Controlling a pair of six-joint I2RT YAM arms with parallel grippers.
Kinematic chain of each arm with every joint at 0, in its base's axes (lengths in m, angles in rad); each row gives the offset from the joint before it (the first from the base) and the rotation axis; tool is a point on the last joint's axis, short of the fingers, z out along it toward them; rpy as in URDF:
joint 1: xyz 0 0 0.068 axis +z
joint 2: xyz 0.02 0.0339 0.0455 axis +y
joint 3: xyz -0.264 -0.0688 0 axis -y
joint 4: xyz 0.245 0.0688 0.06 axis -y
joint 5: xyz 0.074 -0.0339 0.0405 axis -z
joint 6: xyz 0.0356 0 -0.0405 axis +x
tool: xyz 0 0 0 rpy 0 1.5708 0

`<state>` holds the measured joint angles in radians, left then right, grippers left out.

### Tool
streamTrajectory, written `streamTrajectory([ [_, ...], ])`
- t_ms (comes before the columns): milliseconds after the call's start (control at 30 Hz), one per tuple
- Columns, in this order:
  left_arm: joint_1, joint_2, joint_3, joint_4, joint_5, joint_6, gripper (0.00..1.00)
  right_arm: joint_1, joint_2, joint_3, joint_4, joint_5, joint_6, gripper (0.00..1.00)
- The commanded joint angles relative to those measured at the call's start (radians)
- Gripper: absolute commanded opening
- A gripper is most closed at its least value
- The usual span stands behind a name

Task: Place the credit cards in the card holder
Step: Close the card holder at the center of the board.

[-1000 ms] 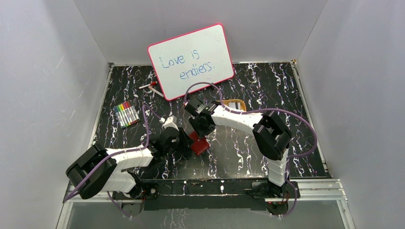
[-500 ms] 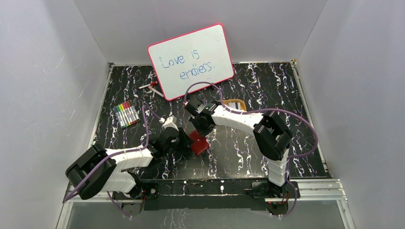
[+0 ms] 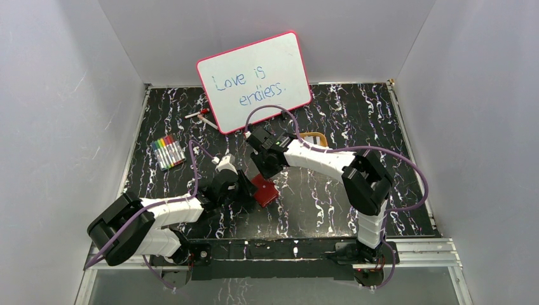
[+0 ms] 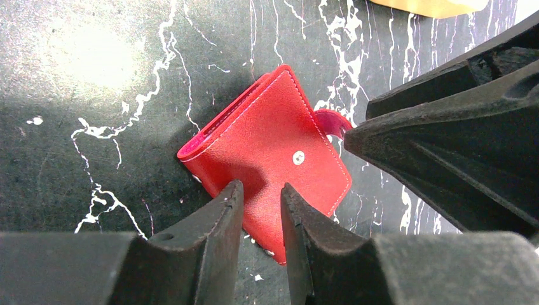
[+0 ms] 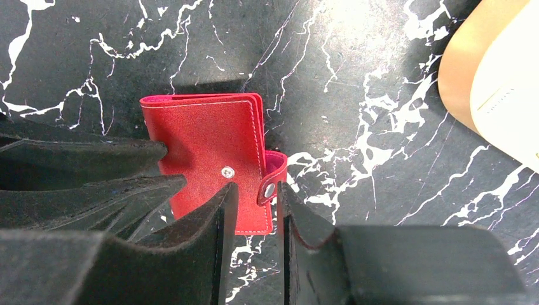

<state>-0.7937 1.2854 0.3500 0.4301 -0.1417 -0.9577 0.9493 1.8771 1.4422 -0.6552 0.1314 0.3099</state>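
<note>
The card holder (image 4: 267, 146) is lying shut and flat on the table (image 5: 381, 38), its snap tab (image 5: 272, 181) sticking out from one long edge, unfastened. No card can go in until the holder comes open, which is probably why both arms are crowding over it.

The left gripper (image 4: 260, 213) is coming down on the card holder's edge opposite the tab. Its jaws are standing narrowly apart with red leather showing between them, likely steadying the holder. Whether they are pinching the cover or only pressing on it, I cannot tell.

The right gripper (image 5: 257, 203) is working at the tab side, its jaws slightly apart and flanking the tab. Whether they are actually clamping it is unclear.

The tray (image 5: 461, 70) is sitting well apart from the card holder, past its tab side. It is carrying a pale card (image 5: 508, 108) that is running out of the right wrist view, so the number of cards is hard to tell. The overhead view is hiding most of the card holder under the two wrists, and its pockets are not showing anywhere.
</note>
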Motion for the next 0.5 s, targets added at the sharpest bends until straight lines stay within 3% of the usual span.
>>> streamTrajectory([
  [0, 0.006, -0.020, -0.016, -0.021, -0.020, 0.011, 0.27, -0.001, -0.031, 0.027, 0.012, 0.000, 0.001, 0.36],
  [267, 0.007, -0.020, -0.019, -0.021, -0.021, 0.008, 0.27, -0.010, -0.015, 0.021, -0.004, -0.019, 0.000, 0.31],
  [467, 0.007, -0.021, -0.020, -0.019, -0.021, 0.007, 0.27, -0.013, -0.009, 0.016, -0.022, -0.019, 0.000, 0.33],
])
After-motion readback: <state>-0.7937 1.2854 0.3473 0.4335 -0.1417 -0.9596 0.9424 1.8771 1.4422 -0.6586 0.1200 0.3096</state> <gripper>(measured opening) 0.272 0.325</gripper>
